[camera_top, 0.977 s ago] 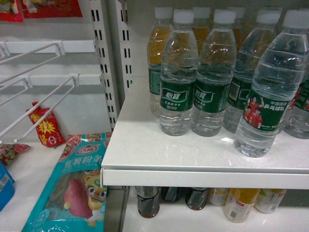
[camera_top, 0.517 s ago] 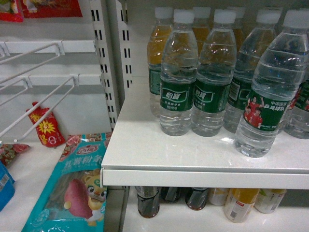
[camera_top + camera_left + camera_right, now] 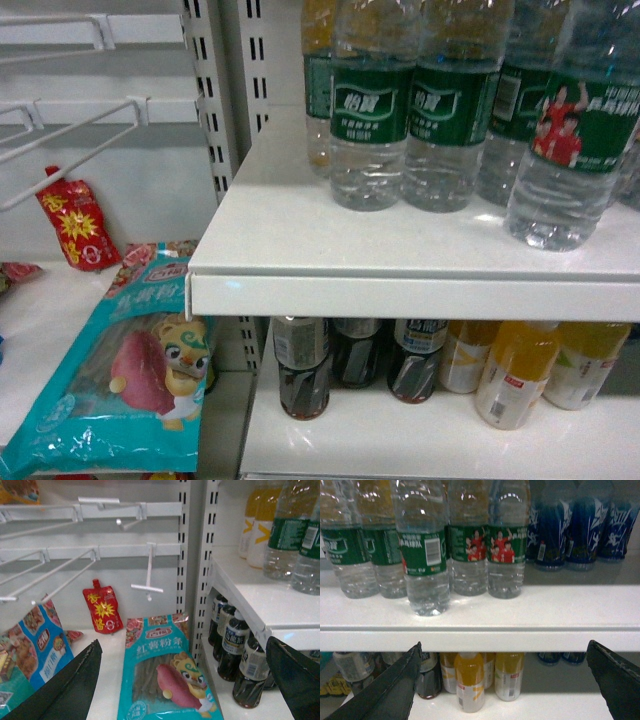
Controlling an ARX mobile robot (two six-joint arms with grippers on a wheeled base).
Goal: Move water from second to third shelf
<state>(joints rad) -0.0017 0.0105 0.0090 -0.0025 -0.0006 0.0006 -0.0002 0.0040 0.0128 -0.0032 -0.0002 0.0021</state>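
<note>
Head view shows a white shelf point(image 3: 400, 270) carrying green-labelled water bottles: four stand along the front, and the rightmost, the water point(image 3: 565, 130) with red-shirted figures on its band, sits nearest the shelf's front edge, just beside its neighbours. Behind the left one stands an orange-drink bottle point(image 3: 318, 90). On the lower shelf point(image 3: 440, 440) three dark bottles point(image 3: 300, 365) stand in a row with three yellow juice bottles point(image 3: 515, 375) to their right. Left of the rack lie one teal snack bag point(image 3: 120, 380) and one red pouch point(image 3: 72, 225).

From the right wrist, five green-banded bottles line the shelf (two show the red-shirted figures), with blue-labelled bottles point(image 3: 580, 525) to their right. The right pincer point(image 3: 505, 680) is spread wide, holding nothing, below the shelf's front edge. The left pincer point(image 3: 185, 680) is likewise spread, over the teal bag.
</note>
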